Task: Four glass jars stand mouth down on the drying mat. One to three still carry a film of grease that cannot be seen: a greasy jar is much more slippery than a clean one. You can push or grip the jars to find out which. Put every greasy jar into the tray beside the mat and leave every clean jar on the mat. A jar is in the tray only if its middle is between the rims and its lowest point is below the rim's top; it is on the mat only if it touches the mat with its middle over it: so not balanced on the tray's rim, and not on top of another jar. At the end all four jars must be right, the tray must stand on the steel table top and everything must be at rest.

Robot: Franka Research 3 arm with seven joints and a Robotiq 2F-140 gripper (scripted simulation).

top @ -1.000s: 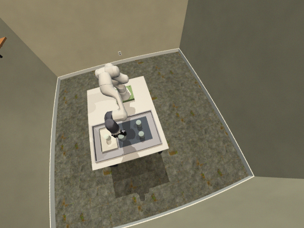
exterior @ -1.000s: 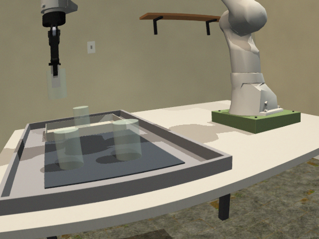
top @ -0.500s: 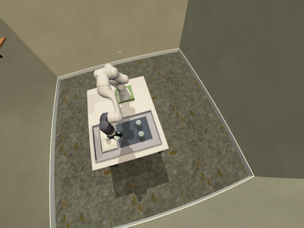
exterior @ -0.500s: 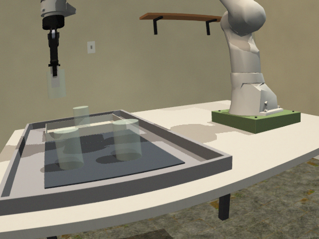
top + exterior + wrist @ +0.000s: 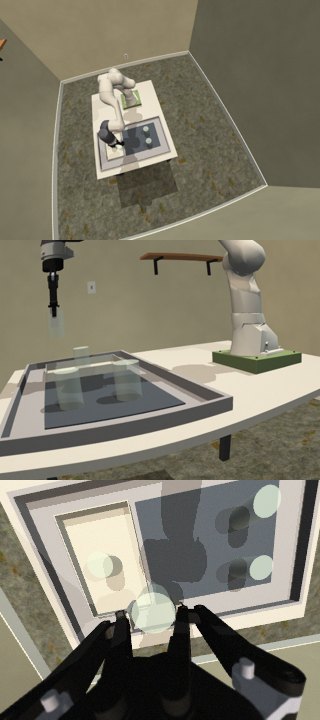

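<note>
No texts, labels, brands, numbers or signs can be read in any of the 3 views. No lettering can be made out on the pale green, clear glass cylindrical jars [image 5: 148, 141] [image 5: 127, 380] [image 5: 261, 567], on the black 2-fingered end effector [image 5: 118, 143] [image 5: 54, 314] [image 5: 154, 603] or on the white and dark grey jointed arm [image 5: 106, 90] [image 5: 245, 299].

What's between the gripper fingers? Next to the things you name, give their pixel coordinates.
A glass jar [image 5: 59, 330] [image 5: 153, 612], held above the table; the exterior and wrist views show it.
</note>
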